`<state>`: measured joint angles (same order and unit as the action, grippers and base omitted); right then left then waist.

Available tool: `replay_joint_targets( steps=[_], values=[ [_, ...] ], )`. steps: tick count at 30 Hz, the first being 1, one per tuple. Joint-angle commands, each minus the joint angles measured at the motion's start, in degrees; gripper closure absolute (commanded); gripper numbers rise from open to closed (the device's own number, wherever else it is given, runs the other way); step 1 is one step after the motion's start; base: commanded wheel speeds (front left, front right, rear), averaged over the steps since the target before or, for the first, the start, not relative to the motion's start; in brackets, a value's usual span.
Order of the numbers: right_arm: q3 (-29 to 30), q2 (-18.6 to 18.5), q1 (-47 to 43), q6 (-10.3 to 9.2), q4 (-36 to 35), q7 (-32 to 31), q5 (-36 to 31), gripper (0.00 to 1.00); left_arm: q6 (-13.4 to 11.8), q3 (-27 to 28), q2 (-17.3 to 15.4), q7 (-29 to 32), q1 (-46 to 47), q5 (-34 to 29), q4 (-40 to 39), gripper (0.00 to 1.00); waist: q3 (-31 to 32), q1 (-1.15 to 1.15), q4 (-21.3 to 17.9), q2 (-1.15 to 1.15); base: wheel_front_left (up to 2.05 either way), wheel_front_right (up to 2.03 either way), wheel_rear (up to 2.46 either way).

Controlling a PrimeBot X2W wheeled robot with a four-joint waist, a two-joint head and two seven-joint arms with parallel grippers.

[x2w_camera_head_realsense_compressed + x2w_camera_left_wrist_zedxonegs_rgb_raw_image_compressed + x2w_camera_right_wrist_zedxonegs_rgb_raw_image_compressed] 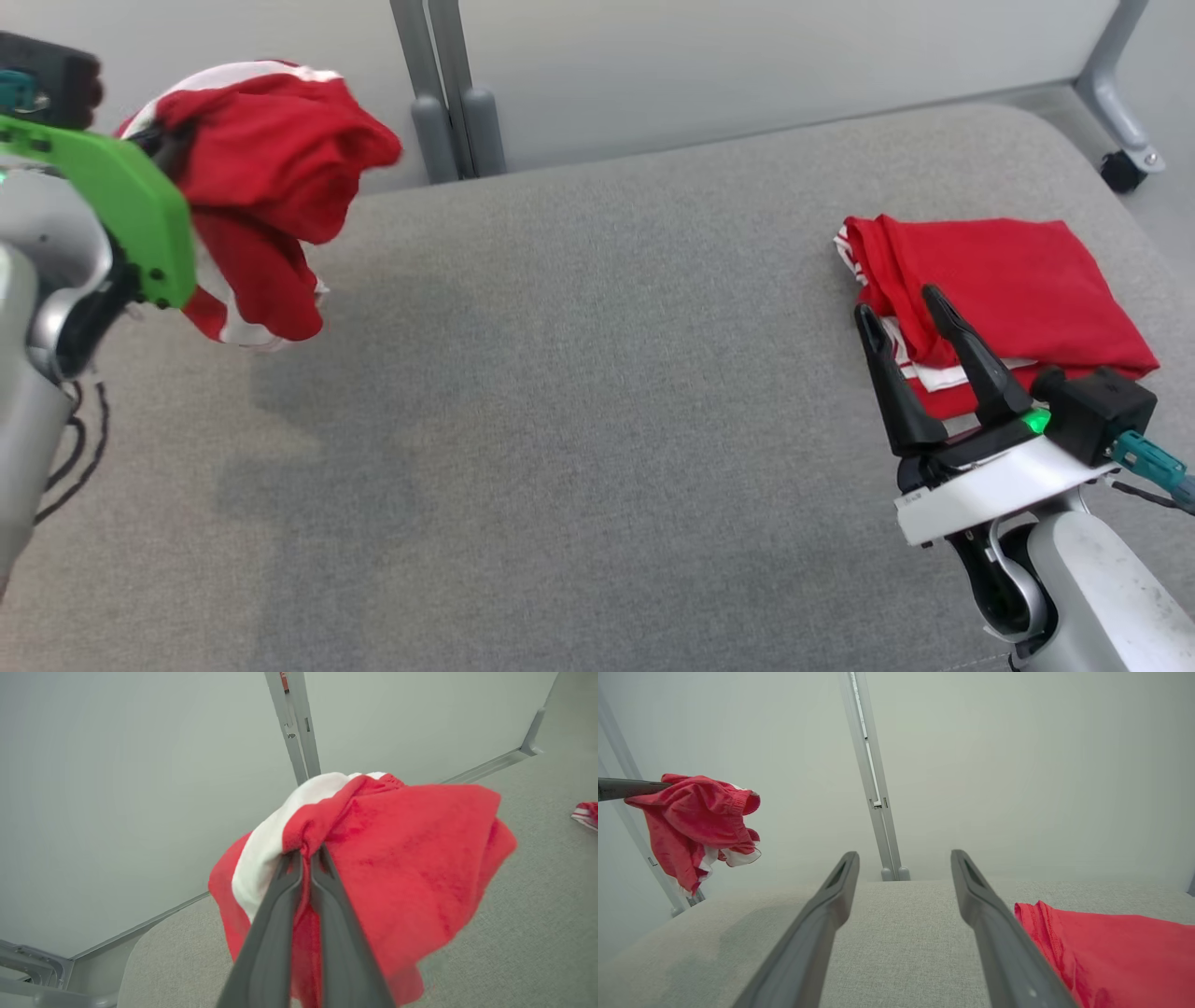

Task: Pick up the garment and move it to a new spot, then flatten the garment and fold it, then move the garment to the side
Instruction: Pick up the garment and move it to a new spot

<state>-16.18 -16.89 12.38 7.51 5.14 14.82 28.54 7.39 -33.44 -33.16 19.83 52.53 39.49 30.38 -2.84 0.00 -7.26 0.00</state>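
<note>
A crumpled red and white garment (271,187) hangs in the air above the far left of the grey padded table (579,392). My left gripper (306,851) is shut on a bunch of its red cloth (397,858), and the rest droops below. In the right wrist view the hanging garment (696,821) dangles from a dark finger (626,788) well above the surface. My right gripper (898,303) stands open at the table's right, empty, its fingertips just over the near left edge of a folded red garment (1008,280).
The folded red garment (1111,956) with a white striped hem lies flat at the right side. Grey partition panels with a double post (448,103) stand behind the table. A frame leg with a caster (1120,173) is at the far right. Black cables hang at the left edge.
</note>
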Motion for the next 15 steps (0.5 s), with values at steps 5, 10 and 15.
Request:
replay_joint_targets(
  steps=[5, 10, 15],
  values=[
    [2.2, 0.7, -3.1, -0.04, -1.1, 0.2, -0.6, 0.0, -0.3, -3.0, 2.3, -1.4, -5.7, 1.9, -9.0, 1.0, 3.3, 0.0, -0.3, 0.0, 0.0, 0.0, 0.0],
    [3.1, 0.9, -4.3, -0.04, -1.7, -0.4, -0.9, 0.0, -3.8, -7.1, 6.7, -4.9, -13.0, -0.9, -14.5, 1.0, 3.3, 0.0, -1.1, 0.0, 0.0, 0.0, 0.0],
    [2.4, 1.1, -4.3, -0.04, -1.9, -0.6, -0.9, 0.0, -6.4, -10.9, 12.3, -10.1, -19.3, -2.9, -11.2, 1.0, 2.8, 0.0, -2.3, 0.0, 0.0, 0.0, 0.0]
  ],
)
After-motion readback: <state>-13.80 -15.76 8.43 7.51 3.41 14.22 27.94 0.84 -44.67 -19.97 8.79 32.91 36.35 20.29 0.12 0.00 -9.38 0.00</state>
